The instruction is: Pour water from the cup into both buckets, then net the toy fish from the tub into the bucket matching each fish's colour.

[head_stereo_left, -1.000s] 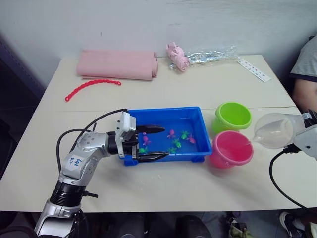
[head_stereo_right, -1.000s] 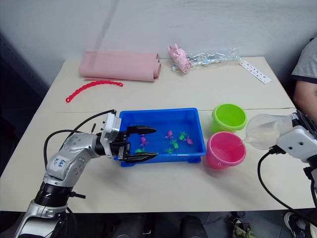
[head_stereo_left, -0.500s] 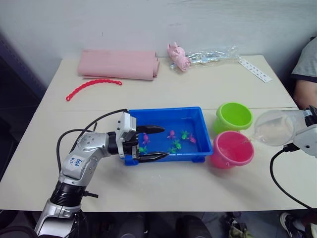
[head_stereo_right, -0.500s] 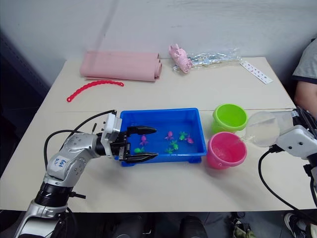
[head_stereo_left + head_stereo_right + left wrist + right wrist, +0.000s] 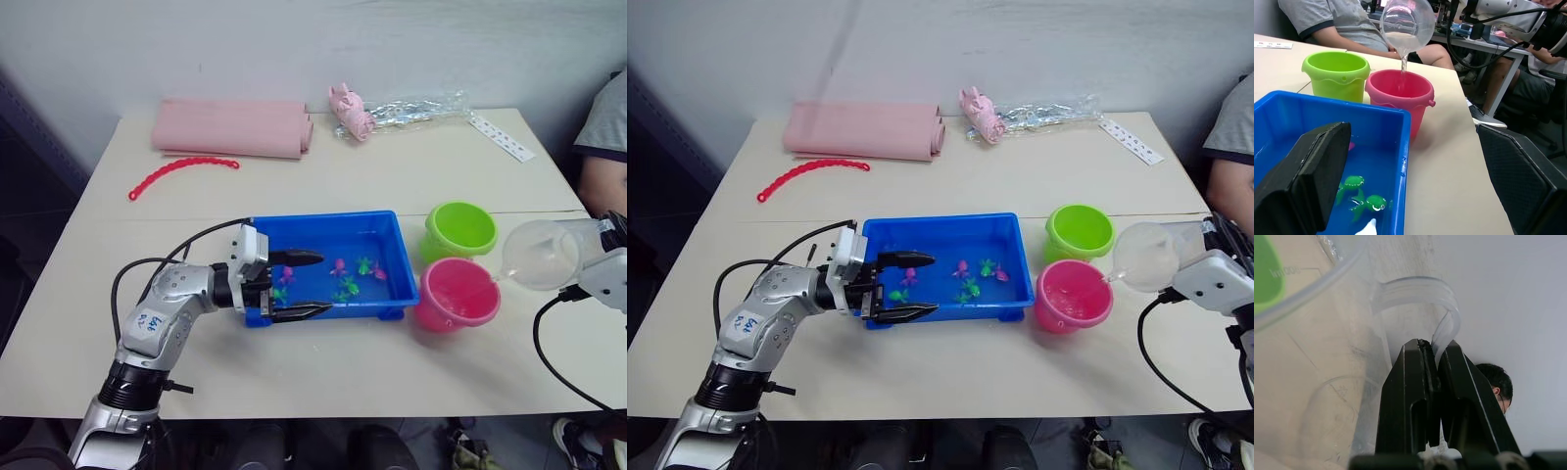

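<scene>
My right gripper [image 5: 1436,362] pinches the handle of the cup [image 5: 545,254], which I hold tipped over the pink bucket [image 5: 458,293]; a thin stream of water [image 5: 1403,64] falls from its spout into that bucket. The green bucket [image 5: 461,228] stands just behind the pink one, both beside the tub's [image 5: 390,221] right end. My left gripper [image 5: 298,284] rests at the tub's left end with its fingers spread, one above the water and one along the near rim. Pink and green toy fish [image 5: 350,279] lie in the tub. Farther back on the table [image 5: 411,176] are a folded pink cloth [image 5: 233,126], a red chain [image 5: 180,170], a pink toy with clear wrapping [image 5: 392,112] and a white strip [image 5: 502,137]. A person [image 5: 601,137] sits at the table's right edge.
</scene>
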You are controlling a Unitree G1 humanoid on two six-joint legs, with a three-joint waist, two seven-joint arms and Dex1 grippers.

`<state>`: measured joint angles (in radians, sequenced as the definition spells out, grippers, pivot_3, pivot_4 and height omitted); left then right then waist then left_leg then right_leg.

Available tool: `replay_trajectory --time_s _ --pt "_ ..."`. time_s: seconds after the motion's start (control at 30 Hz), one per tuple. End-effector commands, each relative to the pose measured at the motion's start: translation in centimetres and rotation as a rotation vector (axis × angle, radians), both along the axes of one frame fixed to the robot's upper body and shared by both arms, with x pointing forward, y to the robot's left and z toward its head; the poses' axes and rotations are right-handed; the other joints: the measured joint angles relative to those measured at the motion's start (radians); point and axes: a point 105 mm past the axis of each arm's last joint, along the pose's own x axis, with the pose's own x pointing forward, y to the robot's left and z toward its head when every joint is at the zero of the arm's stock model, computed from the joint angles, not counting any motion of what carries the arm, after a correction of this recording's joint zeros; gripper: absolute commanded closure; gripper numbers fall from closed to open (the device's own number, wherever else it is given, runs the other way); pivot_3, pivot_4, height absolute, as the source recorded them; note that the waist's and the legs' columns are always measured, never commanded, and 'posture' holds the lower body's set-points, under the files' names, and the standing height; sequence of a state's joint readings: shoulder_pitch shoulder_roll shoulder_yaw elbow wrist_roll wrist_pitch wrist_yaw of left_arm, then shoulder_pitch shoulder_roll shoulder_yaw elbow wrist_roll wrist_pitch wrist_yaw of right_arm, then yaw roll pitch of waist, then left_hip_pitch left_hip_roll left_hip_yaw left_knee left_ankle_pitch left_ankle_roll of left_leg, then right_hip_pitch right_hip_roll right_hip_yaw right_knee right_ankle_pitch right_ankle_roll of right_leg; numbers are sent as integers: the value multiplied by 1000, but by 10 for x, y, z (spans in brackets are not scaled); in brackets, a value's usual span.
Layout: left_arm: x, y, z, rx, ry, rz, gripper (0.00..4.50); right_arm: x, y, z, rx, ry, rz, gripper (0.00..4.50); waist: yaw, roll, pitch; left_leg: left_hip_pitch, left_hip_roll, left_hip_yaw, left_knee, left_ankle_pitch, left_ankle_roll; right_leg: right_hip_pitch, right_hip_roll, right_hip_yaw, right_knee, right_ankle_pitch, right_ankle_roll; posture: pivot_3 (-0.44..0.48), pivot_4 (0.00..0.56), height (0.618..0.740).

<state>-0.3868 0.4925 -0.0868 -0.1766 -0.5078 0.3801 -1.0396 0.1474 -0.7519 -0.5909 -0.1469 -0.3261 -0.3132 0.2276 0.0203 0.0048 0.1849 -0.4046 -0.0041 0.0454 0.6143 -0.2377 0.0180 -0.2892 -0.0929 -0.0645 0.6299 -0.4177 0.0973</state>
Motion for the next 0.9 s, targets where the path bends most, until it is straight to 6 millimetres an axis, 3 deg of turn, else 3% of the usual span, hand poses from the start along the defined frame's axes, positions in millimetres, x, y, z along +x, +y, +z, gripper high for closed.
replay_trajectory --time_s 0.03,0.17,0.37,0.43,0.6,0.77,0.9 --pt "1 5 5 0 -33 12 0 -2 2 3 79 -33 35 4448 0 0 0 0 0 0 0 0 0 0 0 0 0 0 0 0 150 740" --pt "1 6 4 2 -32 16 0 -2 0 -2 163 -28 40 4448 0 0 0 0 0 0 0 0 0 0 0 0 0 0 0 0 150 740" --pt "2 9 4 -4 -37 35 0 1 -21 -17 583 -13 7 4448 0 0 0 0 0 0 1 0 0 0 0 0 1 0 0 0 150 740" --pt "4 9 12 -51 -63 56 0 2 -27 -13 696 -41 1 4448 0 0 0 0 0 0 1 0 0 0 0 0 2 0 0 0 150 740" --pt "8 9 22 -98 -83 81 0 8 -23 -5 731 -17 43 4448 0 0 0 0 0 0 1 0 0 0 0 0 2 0 0 0 150 740" --pt "18 13 30 -117 -88 137 0 33 -39 19 721 -52 -5 4448 -7 1 0 0 0 1 2 0 1 0 -1 0 3 0 0 0 150 740" --pt "19 10 32 -117 -91 141 0 48 -42 24 704 -40 -25 4448 -9 0 1 0 0 0 3 2 2 0 -1 0 5 0 0 0 150 740"
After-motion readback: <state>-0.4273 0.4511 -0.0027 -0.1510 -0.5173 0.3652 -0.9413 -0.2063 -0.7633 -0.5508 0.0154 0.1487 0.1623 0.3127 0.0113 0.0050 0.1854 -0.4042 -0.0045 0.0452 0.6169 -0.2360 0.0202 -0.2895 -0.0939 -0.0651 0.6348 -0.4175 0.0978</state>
